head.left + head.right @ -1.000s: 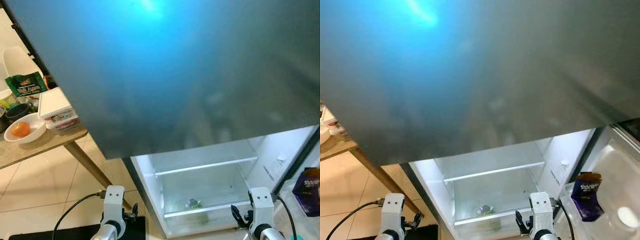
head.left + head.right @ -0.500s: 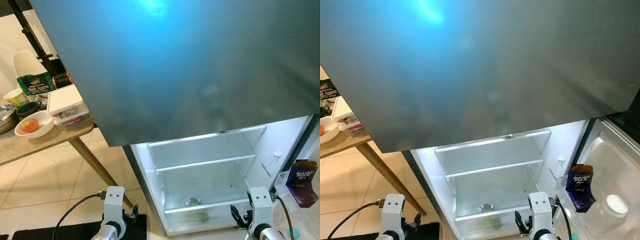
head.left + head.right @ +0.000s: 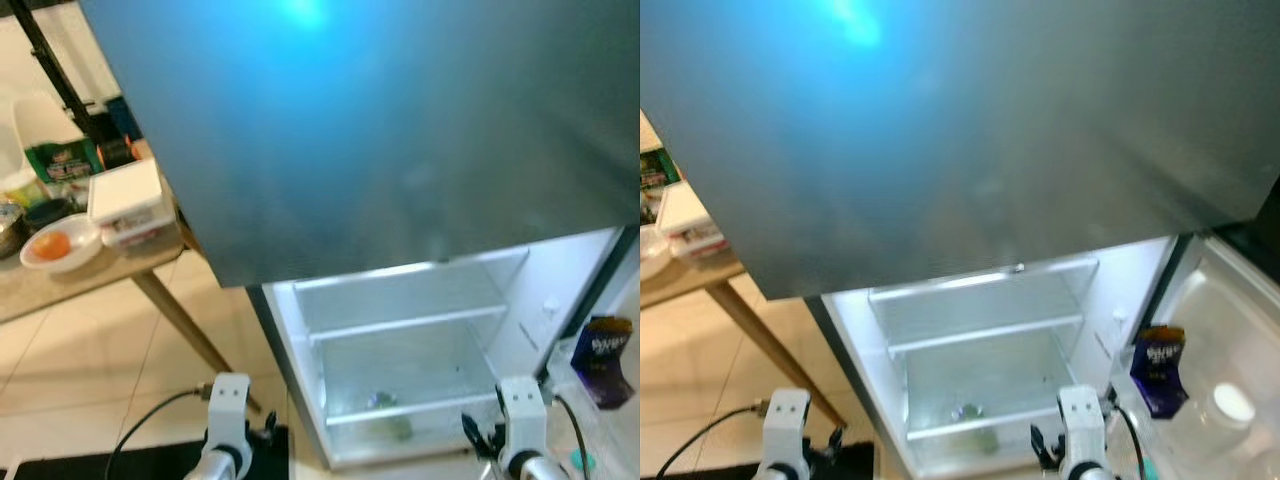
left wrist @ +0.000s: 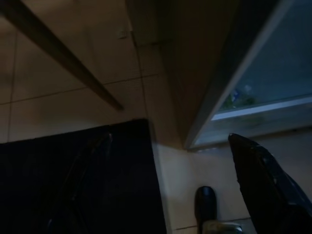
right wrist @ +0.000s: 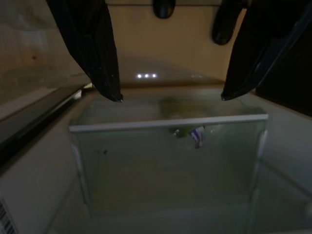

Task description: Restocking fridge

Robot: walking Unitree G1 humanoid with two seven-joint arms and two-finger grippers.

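Grey fridge door (image 3: 400, 130) takes up most of the head view, w/ the lower compartment (image 3: 980, 350) open and lit underneath. Inside are glass shelves, nearly bare, just some small green-ish item (image 3: 380, 402) low down, too blurry to ID. Purple Dairy Milk pack (image 3: 1158, 368) sits in the door rack (image 3: 1230, 320) on the robot's right, next to something w/ a white lid (image 3: 1232, 402).

Stuff to restock is prob the lot on the wooden table (image 3: 90, 285) off to the robot's left: white lidded box (image 3: 125, 200), bowl w/ an orange thing (image 3: 55, 245), green packet (image 3: 62, 160). That's well apart from the fridge opening.

Right gripper (image 5: 168, 92) is spread wide w/ nothing between the fingers, pointing into the fridge at a clear drawer front (image 5: 170, 141). Left gripper (image 4: 165, 141) hangs low over floor tiles and a dark mat (image 4: 73, 180) beside the fridge's bottom corner. One finger (image 4: 265, 180) is plain, the other's just a dim shape, so they look parted and empty, imo.

Both hands are empty, so I'd guess it's between fetches. To do it well: turn toward the table, square up before reaching, and take the box first since it's nearest the edge. Grab it across the short side, keep it level, and mind the table leg (image 3: 190, 330) and door edge on the swing back.
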